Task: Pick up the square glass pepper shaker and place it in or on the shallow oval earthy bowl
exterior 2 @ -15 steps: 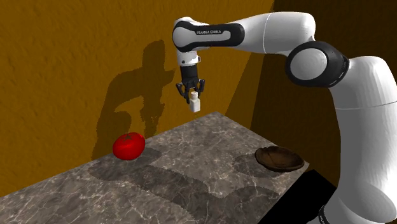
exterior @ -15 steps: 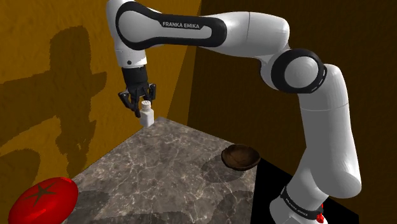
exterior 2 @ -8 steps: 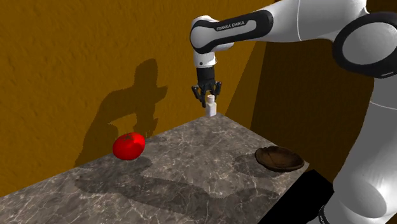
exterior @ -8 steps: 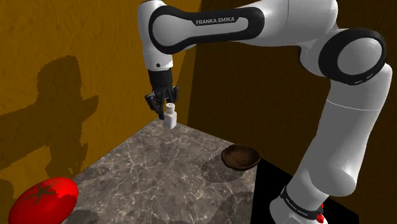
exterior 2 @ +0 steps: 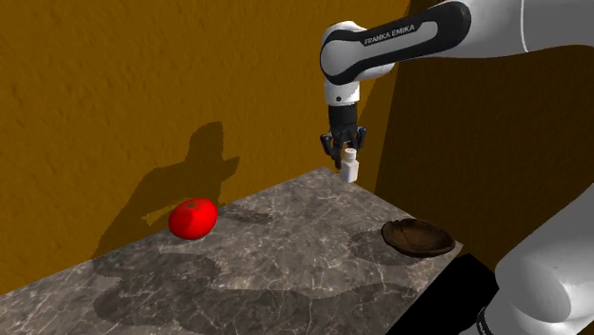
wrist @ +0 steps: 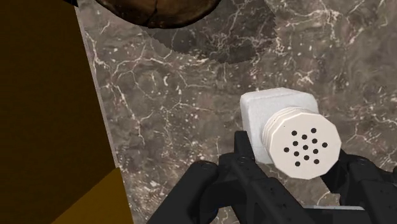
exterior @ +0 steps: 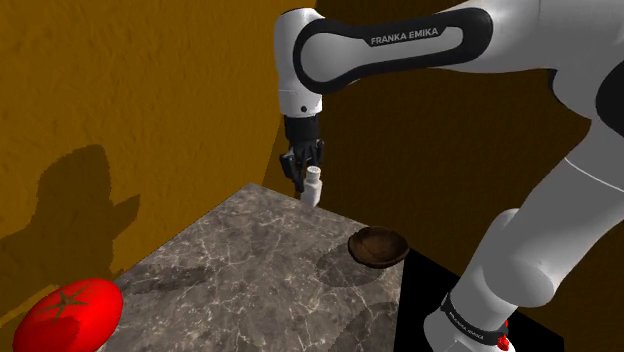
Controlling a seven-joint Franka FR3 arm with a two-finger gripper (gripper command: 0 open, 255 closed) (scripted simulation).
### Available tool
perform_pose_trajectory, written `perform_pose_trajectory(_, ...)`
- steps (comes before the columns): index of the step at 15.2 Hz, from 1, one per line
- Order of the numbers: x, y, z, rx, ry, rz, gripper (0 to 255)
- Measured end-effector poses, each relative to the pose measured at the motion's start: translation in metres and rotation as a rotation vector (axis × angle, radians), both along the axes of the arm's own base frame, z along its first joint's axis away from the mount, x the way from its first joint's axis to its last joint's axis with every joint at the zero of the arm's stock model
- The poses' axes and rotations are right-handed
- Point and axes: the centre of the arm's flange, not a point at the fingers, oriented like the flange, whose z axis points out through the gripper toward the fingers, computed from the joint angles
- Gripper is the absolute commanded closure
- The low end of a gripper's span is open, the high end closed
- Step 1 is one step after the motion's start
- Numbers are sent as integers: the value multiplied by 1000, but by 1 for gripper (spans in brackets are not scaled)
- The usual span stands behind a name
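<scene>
An ochre wall (exterior: pixel 120 80) is seen behind the scene, with a darker wall meeting it at a corner. The white arm (exterior: pixel 430 40) is stretched out from the stand and bent down over the far part of the marbled grey worktop (exterior: pixel 250 290). This reach is judged to be needed because the load is carried above the far corner.

A red tomato (exterior: pixel 68 312) lies at the end of the worktop towards the shoulder view's left, well apart from everything else. It has no part in the task.

The dark brown bowl (exterior: pixel 378 247) rests near the worktop's edge towards the shoulder view's right. It is shallow and open at the top, so a drop from above should be enough.

The black hand (exterior: pixel 305 170) points straight down and is clenched on the white shaker (exterior: pixel 313 186). In the wrist view the fingers are seen pressed against either side of its upper part. The base is thus left free for setting down.

The shaker is held upright in the air, clear of the worktop and not yet over the bowl. The height is judged to be kept so that the bowl's rim can be cleared. Its round cap is dotted with small holes.
</scene>
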Motion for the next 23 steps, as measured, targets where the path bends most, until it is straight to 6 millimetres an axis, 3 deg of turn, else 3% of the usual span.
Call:
perform_pose_trajectory(14, -145, -114, 4, 0, 0, -1, 255)
perform_pose_trajectory(23, -154, -124, -39, 1, 1, 0, 255)
